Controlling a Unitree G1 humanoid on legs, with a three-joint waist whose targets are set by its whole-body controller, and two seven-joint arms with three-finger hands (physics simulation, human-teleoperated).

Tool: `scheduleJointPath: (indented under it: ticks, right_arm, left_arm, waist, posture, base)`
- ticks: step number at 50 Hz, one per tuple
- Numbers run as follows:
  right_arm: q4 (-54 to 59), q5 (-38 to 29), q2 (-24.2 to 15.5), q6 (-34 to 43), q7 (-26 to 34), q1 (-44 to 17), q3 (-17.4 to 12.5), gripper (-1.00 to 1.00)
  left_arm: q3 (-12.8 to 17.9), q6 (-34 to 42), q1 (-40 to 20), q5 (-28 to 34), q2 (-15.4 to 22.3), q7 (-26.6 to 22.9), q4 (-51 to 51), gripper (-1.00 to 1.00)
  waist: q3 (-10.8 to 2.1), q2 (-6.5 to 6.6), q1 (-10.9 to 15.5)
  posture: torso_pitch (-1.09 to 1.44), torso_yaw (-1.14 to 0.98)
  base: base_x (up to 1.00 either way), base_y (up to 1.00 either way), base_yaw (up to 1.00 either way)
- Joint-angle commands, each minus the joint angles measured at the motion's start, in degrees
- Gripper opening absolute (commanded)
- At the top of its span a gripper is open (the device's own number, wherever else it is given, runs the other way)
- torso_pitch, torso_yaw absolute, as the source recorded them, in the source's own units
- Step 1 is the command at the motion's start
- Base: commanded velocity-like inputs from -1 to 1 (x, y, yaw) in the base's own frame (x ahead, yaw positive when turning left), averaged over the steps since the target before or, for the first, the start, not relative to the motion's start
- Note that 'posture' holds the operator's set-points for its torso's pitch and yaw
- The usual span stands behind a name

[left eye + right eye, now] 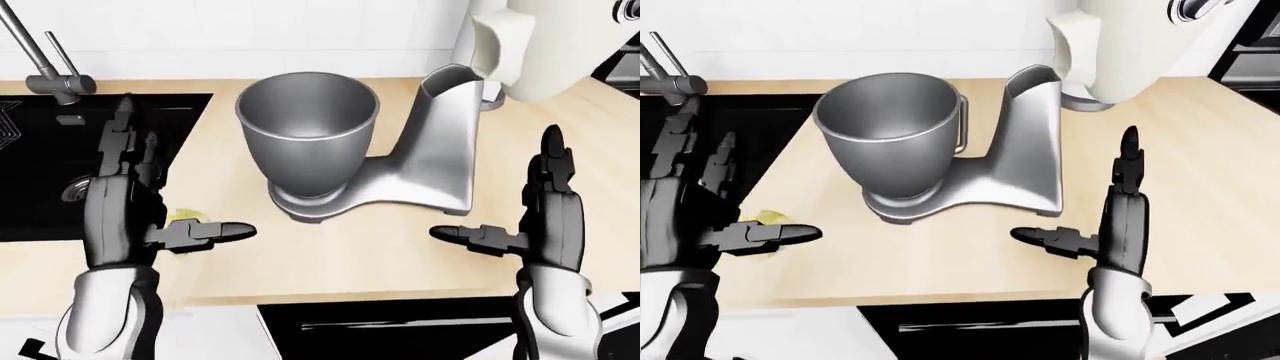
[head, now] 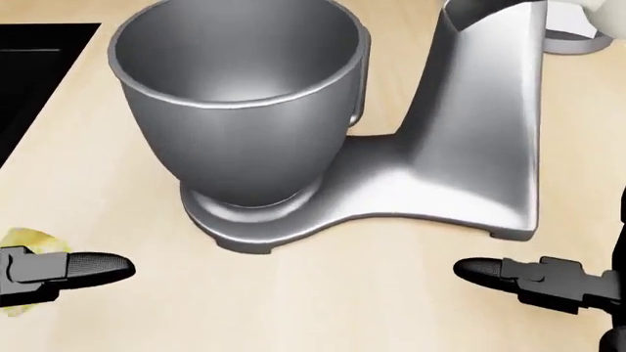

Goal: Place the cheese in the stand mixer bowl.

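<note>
Cheese (image 2: 29, 242) lay near-left, mostly hidden under left hand (image 1: 135, 202), fingers spread, gripping nothing; likely light, soft, slippery; pinch sides gently

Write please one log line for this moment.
cheese: on counter, beside left robot hand | right robot hand: open, empty | mixer bowl: empty | phase: not yet grasped

This is a kitchen. A steel mixer (image 1: 400, 161) with its bowl (image 1: 308, 124) stands on a pale wooden table (image 1: 400, 247). A black sink (image 1: 60, 165) is set into the top on the left, with a grey tap (image 1: 45, 64) over it. White tiles (image 1: 250, 26) line the wall behind.
</note>
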Motion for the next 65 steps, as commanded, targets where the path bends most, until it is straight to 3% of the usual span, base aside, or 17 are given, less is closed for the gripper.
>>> scheduleJointPath:
  ticks: [1, 3, 9, 13, 15, 23, 28, 30, 34, 48, 65]
  right_arm:
    - [-1.8, -0.3, -0.4, -1.8, -0.3, -0.9, -0.1, 1.0]
    - [-1.7, -0.3, -0.4, -2.0, -0.3, -0.9, 0.0, 1.0]
    - [-1.3, -0.4, -0.3, -2.6, -0.4, -1.1, 0.3, 1.0]
    - [-1.3, -0.4, -0.3, -2.7, -0.4, -1.2, 0.3, 1.0]
    - [-1.3, -0.4, -0.3, -2.7, -0.4, -1.2, 0.4, 1.0]
    - [-1.5, -0.4, -0.4, -2.7, -0.3, -1.3, 0.4, 1.0]
    - [-1.1, -0.2, -0.4, -3.1, -0.3, -1.4, 0.3, 1.0]
    - [-1.1, -0.1, -0.4, -3.2, -0.2, -1.3, 0.3, 1.0]
    - [-1.2, -0.3, -0.4, -3.2, -0.3, -1.4, 0.6, 1.0]
    - [-1.3, -0.6, -0.3, -3.4, -0.3, -1.7, 1.3, 1.0]
    - [-1.4, -0.8, -0.3, -4.1, -0.4, -1.8, 1.5, 1.0]
  left_arm:
    - [0.9, -1.2, -1.6, -0.1, 0.9, 0.0, -1.7, 1.0]
    - [1.2, -4.5, 0.3, 0.2, 0.6, -0.3, -0.3, 1.0]
    - [3.7, -4.9, -0.7, -0.2, 2.3, -0.7, 2.5, 1.0]
    - [3.4, -11.8, 2.9, 1.3, 1.1, -1.6, 6.6, 1.0]
    - [4.0, -10.0, 2.2, 1.2, 1.6, -1.8, 5.9, 1.0]
    - [5.9, -16.4, 5.0, 2.5, 1.1, -3.1, 11.5, 1.0]
    - [7.4, -15.8, 4.5, 2.5, 2.1, -3.4, 12.3, 1.0]
    - [7.5, -20.5, 6.5, 3.0, 1.1, -3.5, 15.2, 1.0]
    - [8.4, -22.7, 7.0, 3.1, 1.2, -3.6, 18.0, 1.0]
    - [9.2, -27.3, 4.5, 3.2, 4.7, -1.6, 30.3, 1.0]
    - [7.6, -30.9, 6.1, 10.3, 4.9, -3.5, 38.4, 1.0]
  waist:
    - [-0.81, 0.19, 0.0]
    - [-0.71, 0.19, 0.0]
    - [-0.7, 0.31, 0.2]
    - [-0.72, 0.29, 0.3]
    - [-0.86, 0.34, 0.3]
    - [-1.0, 0.43, 0.3]
    - [-1.25, 0.59, 0.2]
    - [-1.25, 0.57, 0.2]
    - [-1.38, 0.71, 0.1]
    - [-1.73, 1.03, 0.1]
    - [-2.11, 1.84, -0.1]
  posture:
    - [0.0, 0.0]
    - [0.0, 0.0]
    - [0.0, 0.0]
    - [0.0, 0.0]
    - [0.0, 0.0]
    - [0.0, 0.0]
    - [0.0, 0.0]
    - [0.0, 0.0]
    - [0.0, 0.0]
    - [0.0, 0.0]
    - [0.0, 0.0]
  base:
    - [0.0, 0.0, 0.0]
    - [0.0, 0.0, 0.0]
    - [0.0, 0.0, 0.0]
    - [0.0, 0.0, 0.0]
    - [0.0, 0.0, 0.0]
    - [0.0, 0.0, 0.0]
    - [0.0, 0.0, 0.0]
    - [0.0, 0.0, 0.0]
    - [0.0, 0.0, 0.0]
    - [0.0, 0.0, 0.0]
    - [0.0, 0.0, 0.0]
